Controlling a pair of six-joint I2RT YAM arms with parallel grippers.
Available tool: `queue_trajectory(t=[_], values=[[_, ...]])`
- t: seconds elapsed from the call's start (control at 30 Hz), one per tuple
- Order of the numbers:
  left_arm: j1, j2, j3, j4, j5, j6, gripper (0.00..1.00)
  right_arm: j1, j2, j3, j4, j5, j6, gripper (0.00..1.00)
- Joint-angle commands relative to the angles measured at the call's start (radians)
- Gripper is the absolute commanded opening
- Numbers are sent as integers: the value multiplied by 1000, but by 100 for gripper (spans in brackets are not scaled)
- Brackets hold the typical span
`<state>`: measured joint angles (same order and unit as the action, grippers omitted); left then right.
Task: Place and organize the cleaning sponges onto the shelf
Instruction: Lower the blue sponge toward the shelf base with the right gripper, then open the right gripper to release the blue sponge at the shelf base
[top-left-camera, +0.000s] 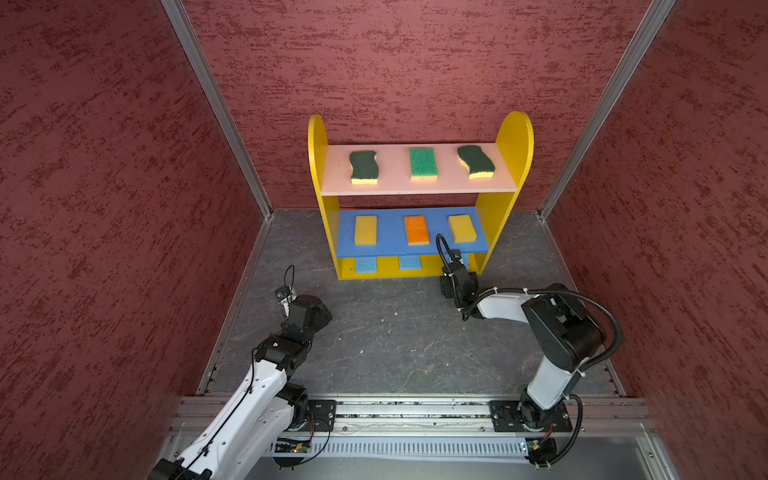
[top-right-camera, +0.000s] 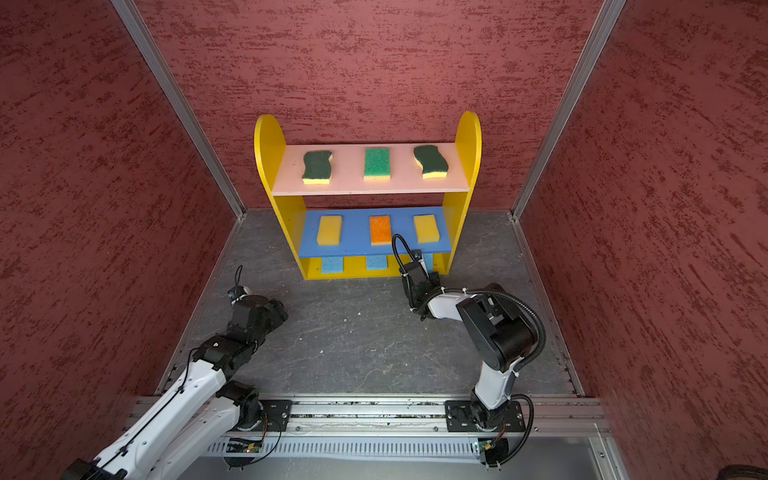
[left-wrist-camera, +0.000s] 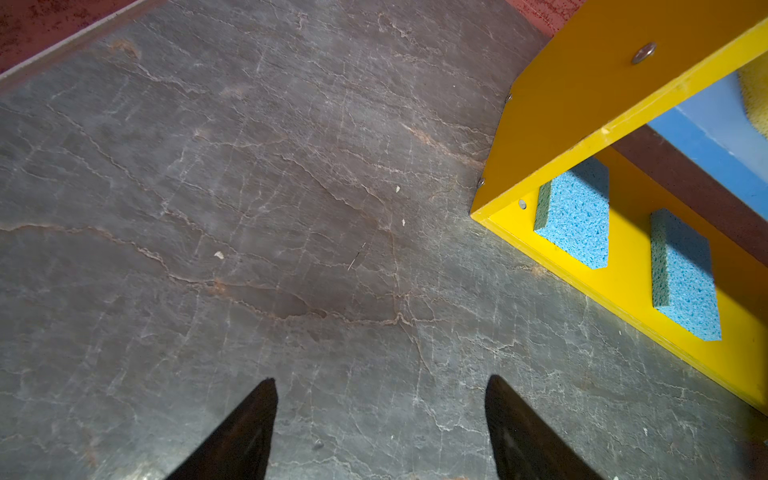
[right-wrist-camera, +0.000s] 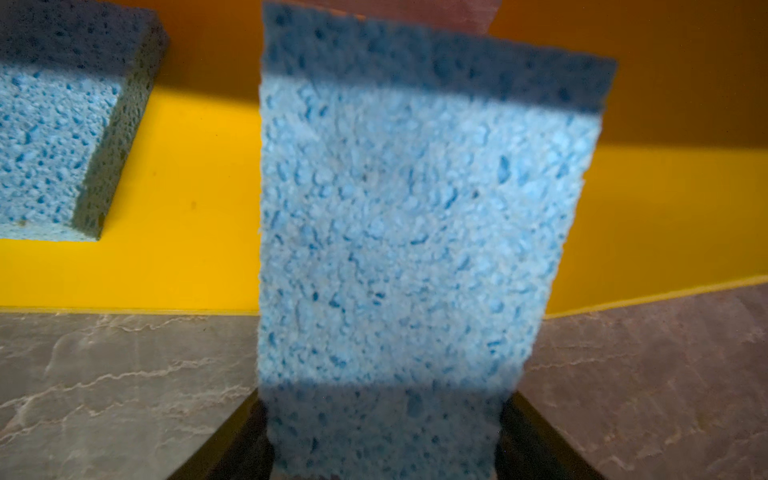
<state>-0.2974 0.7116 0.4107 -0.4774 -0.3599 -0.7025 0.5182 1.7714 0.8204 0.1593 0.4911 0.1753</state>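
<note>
Because the right end effector flanks the blue sponge, grip uncertain, with its near end overhanging the shelf's bottom board, pulling back could drag it off; the left end effector hangs wide, empty.

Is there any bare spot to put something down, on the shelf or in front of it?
Widest free patch: the grey floor between the left gripper, right gripper and shelf front. On the shelf there are only narrow gaps between sponges; the bottom board's right end is crowded by the right gripper holding a blue sponge.
</note>
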Motion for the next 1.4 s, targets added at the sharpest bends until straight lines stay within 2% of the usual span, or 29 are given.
queue_trajectory(t=[0.0, 0.13, 0.57, 1.13, 1.37], values=[[4, -11, -13, 16, -1, -7, 79, -19, 1, 32, 26, 9, 3, 79], [6, -9, -13, 17, -1, -5, 79, -19, 2, 29, 25, 13, 4, 82], [3, -61, -13, -36, -8, -10, 79, -18, -24, 15, 16, 16, 13, 83], [1, -129, 1, -111, -10, -26, 79, 8, -193, -49, -22, -32, 59, 83], [1, -159, 11, -141, -5, -24, 79, 40, -359, -121, -97, -94, 182, 81]])
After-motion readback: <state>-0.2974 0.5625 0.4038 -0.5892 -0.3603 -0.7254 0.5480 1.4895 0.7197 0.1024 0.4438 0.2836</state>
